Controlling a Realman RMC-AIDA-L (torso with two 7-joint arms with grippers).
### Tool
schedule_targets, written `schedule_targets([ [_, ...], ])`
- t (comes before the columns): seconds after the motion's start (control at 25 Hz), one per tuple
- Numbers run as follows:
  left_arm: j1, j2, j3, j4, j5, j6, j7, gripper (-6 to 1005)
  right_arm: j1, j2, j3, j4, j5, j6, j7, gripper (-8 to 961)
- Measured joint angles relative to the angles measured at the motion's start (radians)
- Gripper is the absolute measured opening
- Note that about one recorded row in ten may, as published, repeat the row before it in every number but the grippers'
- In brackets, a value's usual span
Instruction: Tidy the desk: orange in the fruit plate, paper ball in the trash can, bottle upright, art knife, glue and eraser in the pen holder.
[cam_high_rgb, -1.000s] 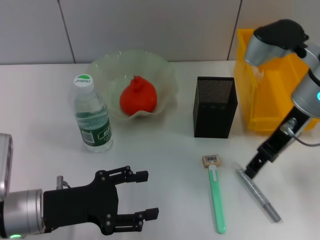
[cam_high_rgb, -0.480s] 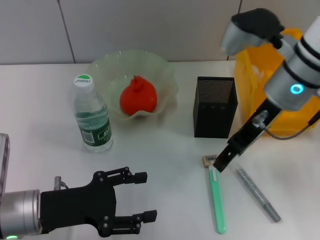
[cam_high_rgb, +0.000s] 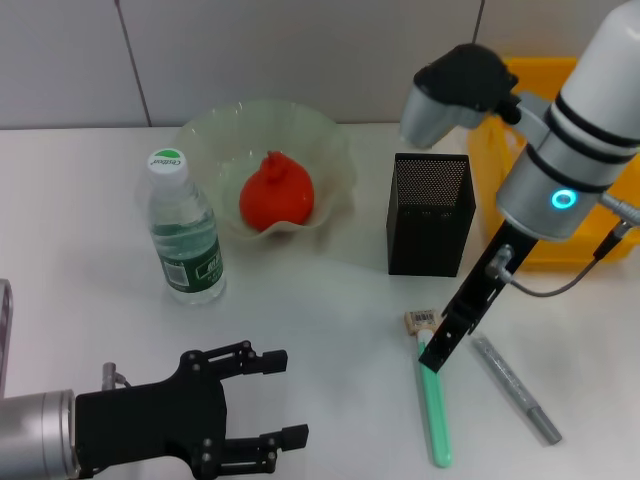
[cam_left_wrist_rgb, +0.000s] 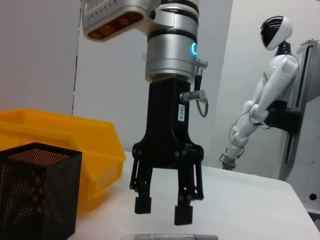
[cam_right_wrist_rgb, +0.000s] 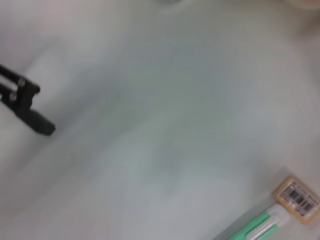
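Right claw (cam_high_rgb: 437, 352) shifted over art knife (cam_high_rgb: 433, 405)

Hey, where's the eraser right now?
In the head view, the eraser lies on the table's right side, in front of the pen holder, touching the green stick's top end, beside the right claw.

Shining bright and even from overhead, washing the white table (cam_high_rgb: 320, 290) pale; laying only faint, soft shadows beside the bottle (cam_high_rgb: 187, 235) and under the pen holder (cam_high_rgb: 430, 215); glinting softly on the silver arm housing (cam_high_rgb: 425, 112); glowing cyan at the ring light (cam_high_rgb: 563, 198) below it; passing through the translucent fruit plate (cam_high_rgb: 215, 135), paling its rim
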Motion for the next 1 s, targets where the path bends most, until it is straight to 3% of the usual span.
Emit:
schedule_targets([
  [0.24, 0.001, 0.000, 0.000, -0.004, 0.000, -0.002, 0.000, 798, 0.031, 0.003, -0.054, 0.056, 0.026, 0.023, 0.003, 781],
  [0.56, 0.000, -0.002, 0.006, -0.007, -0.001, -0.002, -0.011, 798, 0.097, 0.004, -0.058, 0.169, 0.028, 0.031, 0.175, 781],
  [1.0, -0.002, -0.002, 0.007, -0.006, -0.001, -0.002, -0.012, 798, 0.072, 0.003, -0.062, 0.176, 0.016, 0.067, 0.390, 780],
])
